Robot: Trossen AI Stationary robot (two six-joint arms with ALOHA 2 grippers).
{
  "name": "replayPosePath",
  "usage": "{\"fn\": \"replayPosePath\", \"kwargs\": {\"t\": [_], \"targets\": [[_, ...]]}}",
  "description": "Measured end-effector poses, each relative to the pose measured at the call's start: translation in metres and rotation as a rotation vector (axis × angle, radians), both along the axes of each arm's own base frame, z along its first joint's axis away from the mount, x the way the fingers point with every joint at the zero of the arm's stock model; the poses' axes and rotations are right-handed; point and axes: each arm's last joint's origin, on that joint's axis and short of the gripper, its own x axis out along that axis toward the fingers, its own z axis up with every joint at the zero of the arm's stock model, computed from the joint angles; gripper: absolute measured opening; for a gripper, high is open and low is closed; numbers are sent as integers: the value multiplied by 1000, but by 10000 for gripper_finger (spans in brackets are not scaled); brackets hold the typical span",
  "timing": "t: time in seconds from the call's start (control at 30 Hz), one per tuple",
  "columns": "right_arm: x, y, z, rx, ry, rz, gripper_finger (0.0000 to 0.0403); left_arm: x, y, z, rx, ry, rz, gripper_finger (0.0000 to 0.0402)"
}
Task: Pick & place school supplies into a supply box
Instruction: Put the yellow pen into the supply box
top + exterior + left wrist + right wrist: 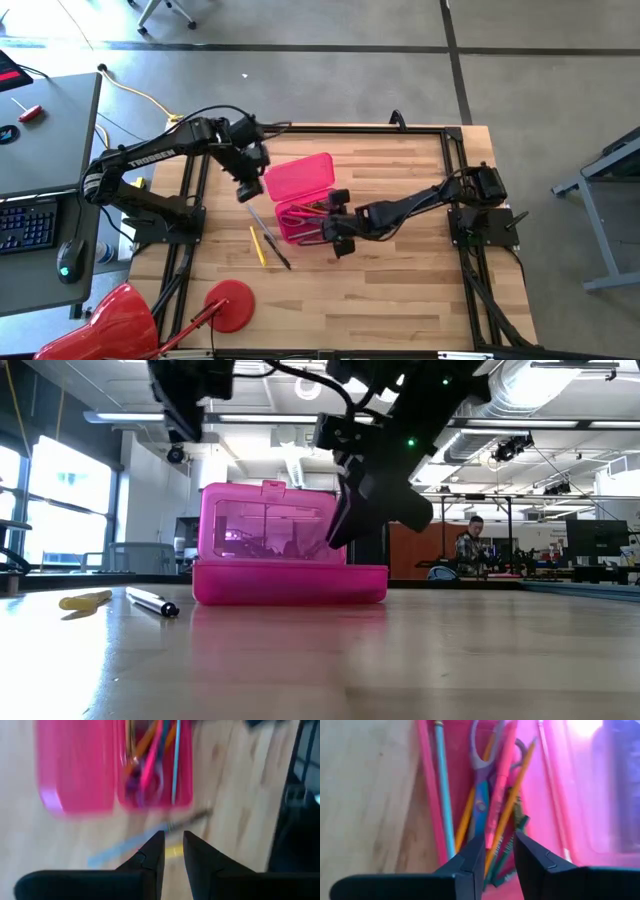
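The pink supply box [300, 180] lies open on the table, its lid [268, 520] standing up behind the tray. Inside the tray lie scissors [481, 795], an orange pencil [512, 805], a pink pen [501, 785] and a teal pencil [442, 790]. My right gripper [499, 851] hovers open above the tray's right end [322, 225], pointing down into it with nothing between its fingers. My left gripper [173, 845] hangs open above the table left of the box [246, 190]. Below it lie a yellow pencil [257, 246], a dark pen [276, 250] and a pale blue pencil [115, 852].
The round base of a red desk lamp lies near the table's front left. A desk with a keyboard [25, 225] stands beyond the left edge. A person [468, 550] sits far off in the room. Bare wood [400, 290] lies in front of the box.
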Motion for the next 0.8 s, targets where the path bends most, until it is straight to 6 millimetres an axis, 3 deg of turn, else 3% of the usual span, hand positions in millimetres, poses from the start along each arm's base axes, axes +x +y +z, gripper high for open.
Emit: {"fn": "replayPosePath", "kwargs": {"t": [0.13,0.3,0.53,0.8], "targets": [[-4,7,4,-25,-36,-73,79,-2,-14,-12,35,129,-31,101],[-5,13,5,-19,-54,-102,79,-1,-29,-45,142,230,-130,101],[-7,15,4,-21,-32,-84,79,3,-54,-100,120,207,-254,101],[-9,14,2,32,-14,-104,78,3,-88,-139,138,72,-521,101]]}}
